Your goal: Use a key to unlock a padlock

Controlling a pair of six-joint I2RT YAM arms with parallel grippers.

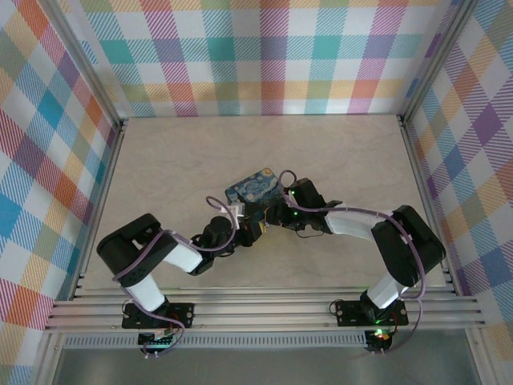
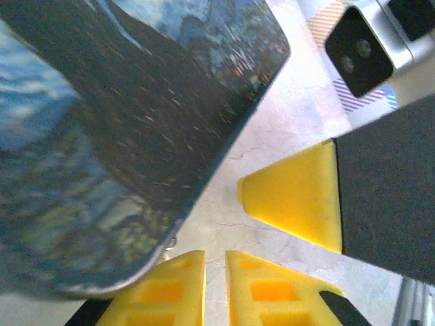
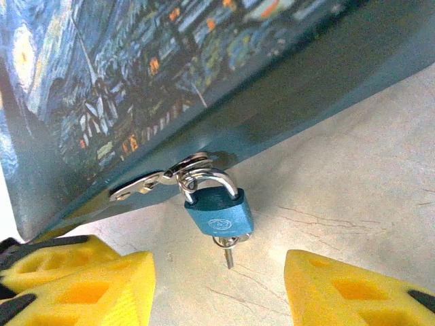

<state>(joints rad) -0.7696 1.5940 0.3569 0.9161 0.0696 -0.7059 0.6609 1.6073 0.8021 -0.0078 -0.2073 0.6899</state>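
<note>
A small blue padlock [image 3: 219,210] hangs by its steel shackle from the metal hasp [image 3: 146,182] on the side of a box printed with a night-sky painting [image 3: 170,68] [image 1: 252,186]. The key [image 3: 230,255] sticks out of the padlock's underside, pointing down at the table. My right gripper [image 3: 219,272] [image 1: 276,210] is open, with one yellow finger on each side just short of the padlock and touching nothing. My left gripper [image 2: 215,261] [image 1: 255,228] sits by the box's near corner [image 2: 136,122], its yellow fingers almost together with only a thin slit and nothing between them.
The box lies mid-table on the beige marbled surface [image 1: 176,160]. Checked walls enclose the table at the back and sides. A yellow finger of the right gripper [image 2: 292,200] is close in front of the left gripper. Aluminium rails [image 1: 264,309] run along the near edge.
</note>
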